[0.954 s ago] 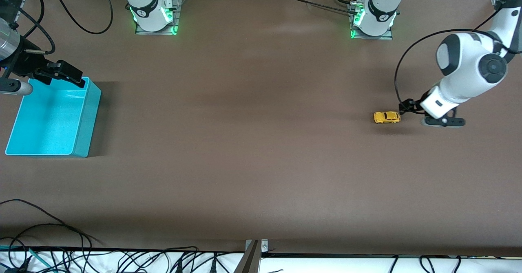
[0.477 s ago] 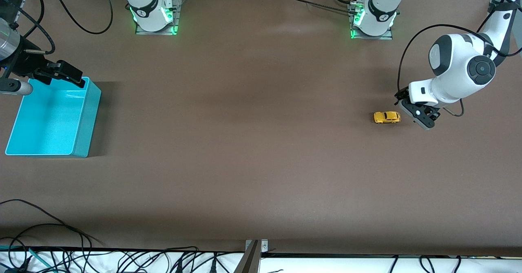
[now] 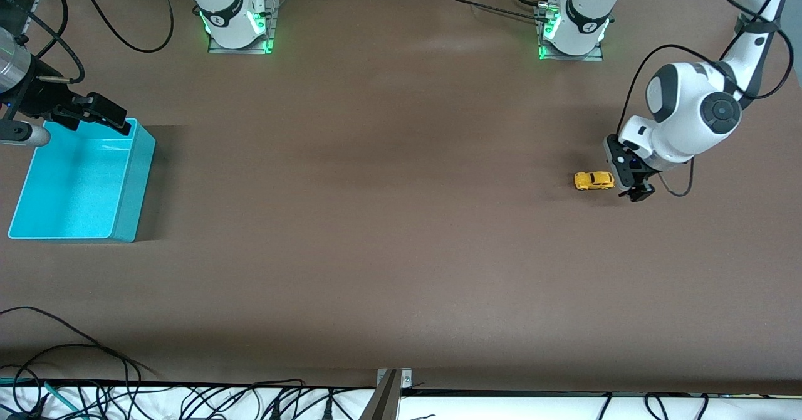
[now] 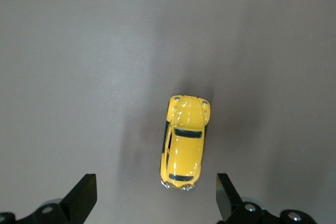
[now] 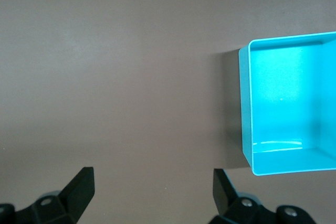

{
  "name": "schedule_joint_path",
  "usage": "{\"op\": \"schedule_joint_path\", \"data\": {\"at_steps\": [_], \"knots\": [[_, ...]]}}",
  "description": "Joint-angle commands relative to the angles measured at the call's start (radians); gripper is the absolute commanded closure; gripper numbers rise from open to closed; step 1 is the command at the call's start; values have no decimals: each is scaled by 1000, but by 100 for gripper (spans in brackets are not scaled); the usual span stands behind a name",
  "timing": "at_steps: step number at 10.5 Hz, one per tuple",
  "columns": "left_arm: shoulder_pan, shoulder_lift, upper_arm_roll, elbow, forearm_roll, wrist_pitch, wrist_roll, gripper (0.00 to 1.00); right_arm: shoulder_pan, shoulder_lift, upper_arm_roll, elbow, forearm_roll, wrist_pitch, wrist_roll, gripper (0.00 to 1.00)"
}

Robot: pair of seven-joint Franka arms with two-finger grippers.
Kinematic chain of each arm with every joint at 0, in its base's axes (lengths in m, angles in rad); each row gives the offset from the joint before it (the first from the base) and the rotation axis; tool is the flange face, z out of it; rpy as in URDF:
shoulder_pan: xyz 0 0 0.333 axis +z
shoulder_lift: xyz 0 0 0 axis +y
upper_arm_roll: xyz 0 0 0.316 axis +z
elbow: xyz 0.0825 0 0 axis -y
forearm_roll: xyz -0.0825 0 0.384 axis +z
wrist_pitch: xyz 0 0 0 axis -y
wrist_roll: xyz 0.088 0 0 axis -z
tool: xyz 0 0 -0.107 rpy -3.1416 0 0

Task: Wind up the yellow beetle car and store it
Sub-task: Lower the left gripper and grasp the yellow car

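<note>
The yellow beetle car [image 3: 594,180] [image 4: 184,142] stands on its wheels on the brown table toward the left arm's end. My left gripper [image 3: 634,189] [image 4: 156,199] hangs over the table right beside the car, on the side toward the left arm's end. It is open, with nothing between its fingers [image 4: 83,196]. In the left wrist view one end of the car lies just ahead of the gap between the fingertips. My right gripper [image 3: 103,111] [image 5: 152,195] waits open and empty, up over the turquoise bin's [image 3: 136,175] [image 5: 245,108] corner nearest the arm bases.
The turquoise bin has nothing in it and stands at the right arm's end of the table. The two arm bases [image 3: 235,15] [image 3: 573,22] stand along the edge farthest from the camera. Cables [image 3: 188,401] hang along the edge nearest the camera.
My left arm's wrist has swung round and the left gripper has come closer to the car. The car, the bin and the right arm have not moved.
</note>
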Motion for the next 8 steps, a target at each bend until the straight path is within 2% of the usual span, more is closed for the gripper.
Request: {"op": "schedule_joint_path", "data": {"at_steps": [1,8], "knots": [[1,37,-1,-20,19,52,99,0,-6,0,7,22,-10,-19,3,0],[-2,103,-3,-29,5,57,92,5,-6,0,7,22,-10,-19,4,0]]}}
